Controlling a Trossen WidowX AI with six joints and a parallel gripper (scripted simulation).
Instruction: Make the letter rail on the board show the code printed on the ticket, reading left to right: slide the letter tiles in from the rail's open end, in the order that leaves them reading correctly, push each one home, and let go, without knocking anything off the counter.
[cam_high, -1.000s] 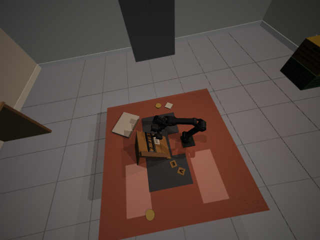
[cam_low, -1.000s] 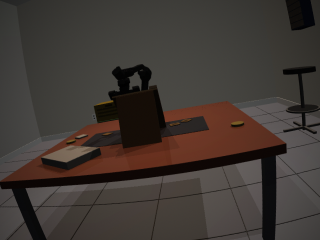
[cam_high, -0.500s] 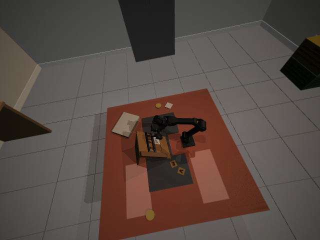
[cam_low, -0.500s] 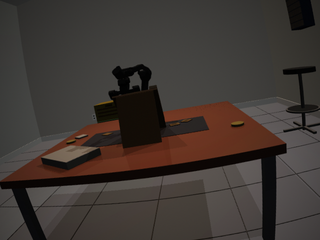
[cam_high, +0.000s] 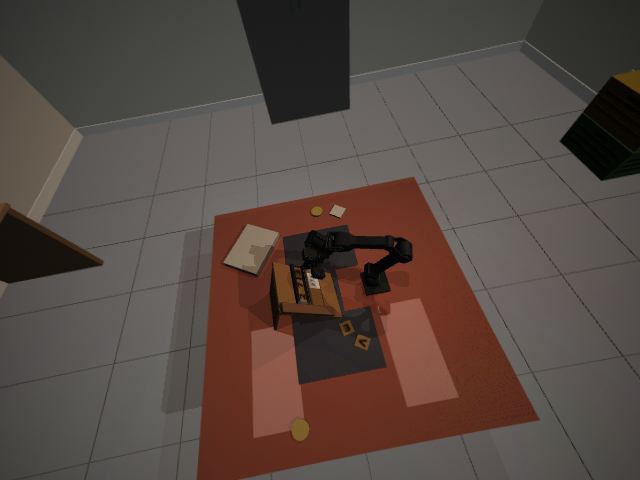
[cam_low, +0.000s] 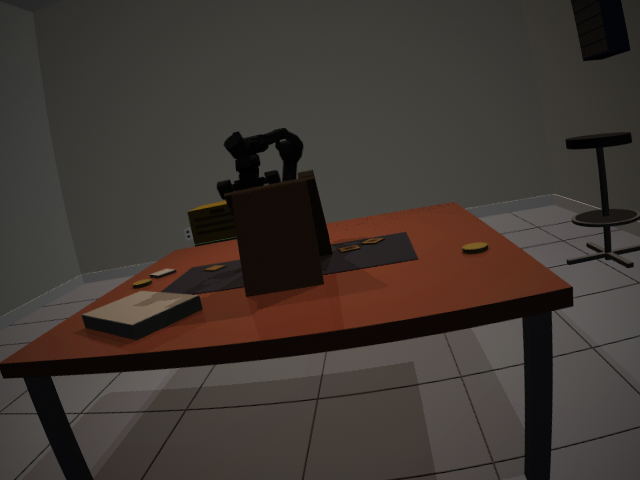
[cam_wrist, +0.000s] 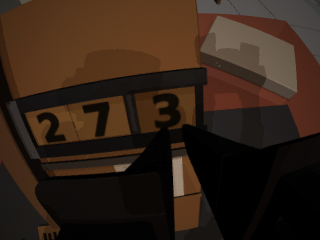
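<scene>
Red-orange table (cam_high: 480, 382) (cam_low: 413, 289) on a pale tiled floor (cam_high: 155, 335) (cam_low: 361, 423), grey walls (cam_high: 155, 62) (cam_low: 361, 77) around and a dark stool (cam_low: 598, 140) well apart from it. On the table, the board (cam_high: 281, 281) (cam_low: 279, 237) (cam_wrist: 100, 45) stands with 2 (cam_wrist: 50, 127), 7 (cam_wrist: 95, 120) and 3 (cam_wrist: 166, 111) in its rail (cam_wrist: 165, 80), a slight gap before the 3. Gripper (cam_high: 313, 276) (cam_low: 248, 183) (cam_wrist: 175, 132) fingers are nearly together, gripping nothing, near the 3.
</scene>
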